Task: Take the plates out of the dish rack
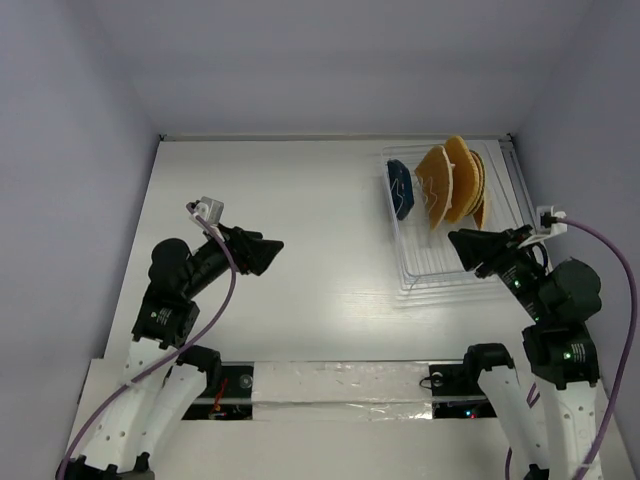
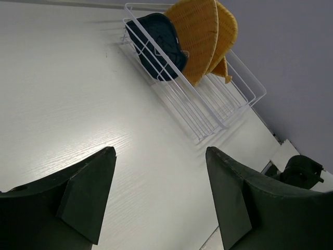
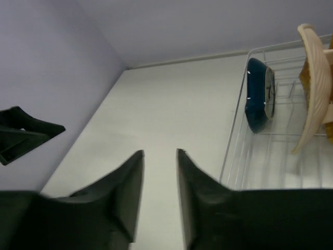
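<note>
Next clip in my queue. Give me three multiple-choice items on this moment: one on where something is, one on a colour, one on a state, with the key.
1. Seen from the top camera, where on the table does the dish rack stand?
A) far right
B) near left
C) centre, between the arms

2. What colour is the leftmost plate in the rack?
A) orange
B) dark blue
C) white

3. How do the fingers of the left gripper stand?
A) shut on a plate
B) shut on nothing
C) open and empty

Key:
1 A: the rack sits at the table's far right, just ahead of the right gripper.
2 B: it is dark blue, standing left of the orange plates.
3 C: the left wrist view shows only bare table between the spread fingers.
</note>
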`<state>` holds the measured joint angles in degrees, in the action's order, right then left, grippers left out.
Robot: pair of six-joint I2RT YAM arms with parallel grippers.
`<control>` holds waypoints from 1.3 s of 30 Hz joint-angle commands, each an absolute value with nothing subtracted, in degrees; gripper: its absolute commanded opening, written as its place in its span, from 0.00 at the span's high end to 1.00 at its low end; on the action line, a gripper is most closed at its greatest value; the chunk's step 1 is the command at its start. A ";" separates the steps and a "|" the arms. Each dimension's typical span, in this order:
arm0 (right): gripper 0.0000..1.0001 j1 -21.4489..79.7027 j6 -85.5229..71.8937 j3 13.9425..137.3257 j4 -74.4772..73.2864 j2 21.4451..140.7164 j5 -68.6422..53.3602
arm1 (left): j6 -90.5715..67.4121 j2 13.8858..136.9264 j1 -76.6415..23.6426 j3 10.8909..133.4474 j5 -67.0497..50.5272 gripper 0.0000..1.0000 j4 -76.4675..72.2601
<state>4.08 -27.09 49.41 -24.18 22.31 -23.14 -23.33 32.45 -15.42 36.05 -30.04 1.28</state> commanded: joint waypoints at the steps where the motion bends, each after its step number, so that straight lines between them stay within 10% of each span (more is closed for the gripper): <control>1: 0.68 3.78 -27.34 49.31 -19.34 23.90 -26.54 | -21.71 32.17 -15.64 39.29 -29.27 0.33 -0.09; 4: 1.00 3.78 -27.07 48.87 -18.46 26.63 -27.68 | -20.48 32.34 -15.64 40.08 -28.65 0.34 1.31; 14: 1.00 17.38 -26.20 49.39 -15.90 34.35 -14.29 | -20.39 33.84 -15.64 39.81 -27.69 1.00 -0.62; 23: 0.99 28.48 -22.51 53.34 -18.28 51.39 10.96 | -20.04 36.74 -15.12 40.43 -23.91 1.00 3.07; 29: 0.31 28.48 -19.70 59.66 -18.19 61.77 22.31 | -19.86 36.21 -13.98 40.52 -24.08 0.81 2.90; 39: 0.30 28.48 -14.60 73.11 -21.35 81.99 34.88 | -19.78 35.24 -12.13 40.17 -26.89 0.41 2.11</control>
<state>28.21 -17.67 68.18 -20.67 78.85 27.46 -20.25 36.14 -12.36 37.67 -25.41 4.51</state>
